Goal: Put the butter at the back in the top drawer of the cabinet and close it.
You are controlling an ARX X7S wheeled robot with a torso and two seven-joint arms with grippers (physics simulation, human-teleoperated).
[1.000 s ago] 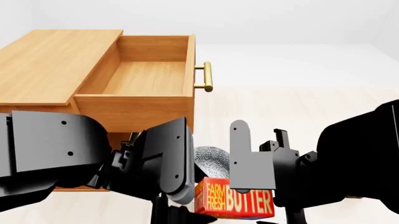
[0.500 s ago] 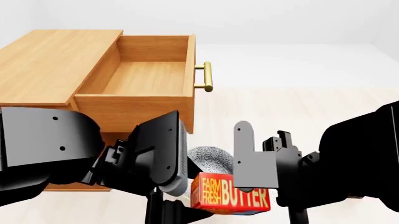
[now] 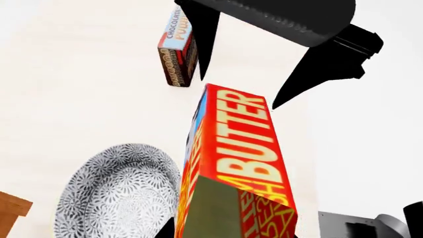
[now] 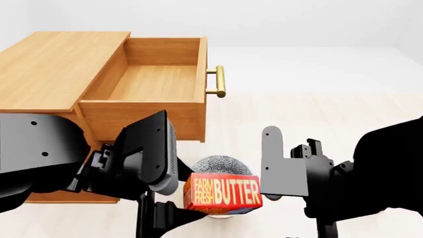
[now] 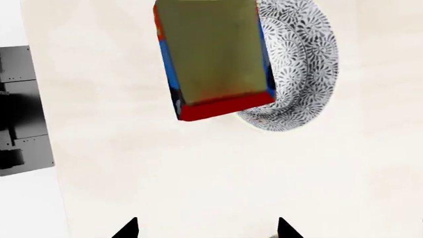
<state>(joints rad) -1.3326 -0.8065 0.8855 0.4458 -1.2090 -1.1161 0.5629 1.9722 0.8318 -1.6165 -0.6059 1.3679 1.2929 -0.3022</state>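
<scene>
Gripping butter point(image 4: 225, 192), left gripper point(image 4: 173, 216); right gripper point(image 5: 206, 229) apart.

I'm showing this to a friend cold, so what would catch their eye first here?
Probably the bright red butter carton, held low in the middle by the left gripper, just above a patterned bowl. Next, the wooden cabinet at the upper left, its top drawer pulled wide open and empty.

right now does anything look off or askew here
Only the butter looks unusual: it hangs above the patterned bowl, tilted, shut in the left gripper, not resting on anything. The top drawer stands open and bare. Nothing looks spilled or damaged.
</scene>
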